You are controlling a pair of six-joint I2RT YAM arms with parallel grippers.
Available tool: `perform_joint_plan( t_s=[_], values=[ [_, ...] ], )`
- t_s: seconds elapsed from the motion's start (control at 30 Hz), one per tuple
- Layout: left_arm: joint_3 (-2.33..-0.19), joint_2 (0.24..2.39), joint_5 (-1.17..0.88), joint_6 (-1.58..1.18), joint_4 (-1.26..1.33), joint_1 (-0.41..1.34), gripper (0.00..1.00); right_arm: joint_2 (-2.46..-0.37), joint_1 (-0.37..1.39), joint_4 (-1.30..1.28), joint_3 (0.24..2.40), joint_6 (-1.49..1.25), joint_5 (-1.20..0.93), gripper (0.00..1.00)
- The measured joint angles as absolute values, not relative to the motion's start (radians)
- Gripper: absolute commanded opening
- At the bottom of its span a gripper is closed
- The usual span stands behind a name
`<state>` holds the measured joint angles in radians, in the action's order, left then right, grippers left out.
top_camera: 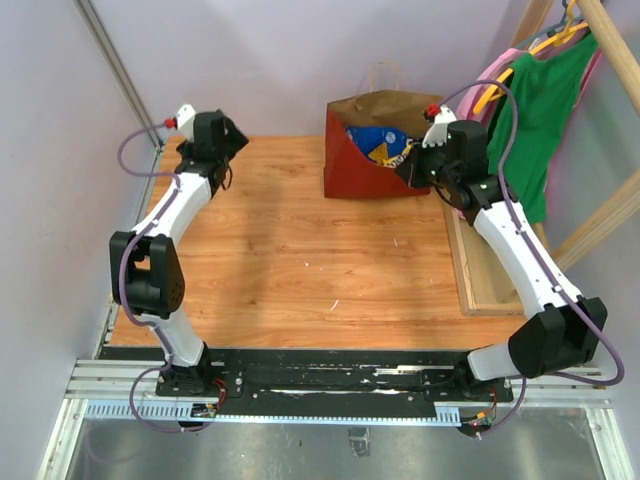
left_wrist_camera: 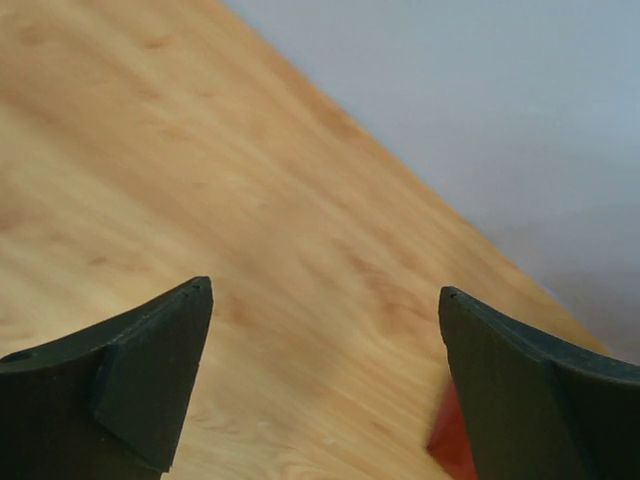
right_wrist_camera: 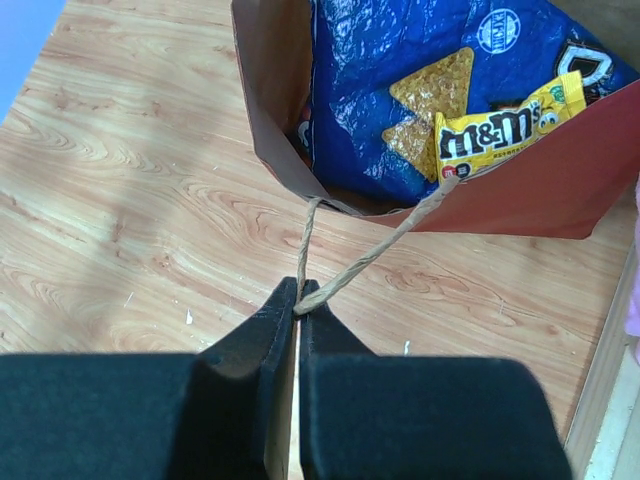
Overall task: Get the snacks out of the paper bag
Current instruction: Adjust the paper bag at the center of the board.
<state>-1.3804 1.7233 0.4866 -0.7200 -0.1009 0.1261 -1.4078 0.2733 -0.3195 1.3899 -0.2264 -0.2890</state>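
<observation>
Paper bag point(top_camera: 365, 165): red outside, brown kraft inside, standing upright with its mouth open at the upper centre of the top view, on the far part of the wooden table point(top_camera: 300, 260). Contents visible: a blue Doritos bag point(right_wrist_camera: 390, 90) filling most of the opening, and a yellow M&M's packet point(right_wrist_camera: 505, 125) lying across its right side against the red wall. Twisted paper handle point(right_wrist_camera: 365, 260): one loop drawn out from the near rim toward the lower centre of the right wrist view. Right gripper point(right_wrist_camera: 298, 305): jaws clenched together, pinching that handle at its end. A second handle loop stands up above the far rim. Left gripper point(left_wrist_camera: 325, 310): jaws spread wide, grasping nothing, above bare table at the upper left of the top view, well apart from the bag. Green garment point(top_camera: 545, 110): on a hanger at the upper right, beside a pink one.
</observation>
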Motion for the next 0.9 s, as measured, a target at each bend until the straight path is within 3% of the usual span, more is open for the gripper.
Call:
perform_joint_plan(
  t_s=[0.13,0.33,0.5,0.67,0.9],
  values=[
    [-1.577,1.755,0.178,-0.55,-0.133,0.13,1.0,-1.398,0.268,-0.314,1.385,-0.25,-0.294,0.01],
    [-1.602,1.694,-0.396,-0.242,-0.221,0.144,1.0,-1.338,0.267,-0.226,1.227,-0.369,-0.293,0.01],
    [-1.599,1.643,-0.675,0.02,-0.414,0.205,1.0,-1.271,0.267,-0.178,1.079,-0.458,-0.285,0.01],
    [-1.599,1.543,-0.678,0.072,-0.395,0.283,1.0,-1.181,0.267,-0.151,1.01,-0.503,-0.268,0.01],
    [-1.604,1.568,-0.142,-0.06,-0.083,0.253,1.0,-1.079,0.267,-0.125,0.914,-0.538,-0.252,0.01]
  ],
)
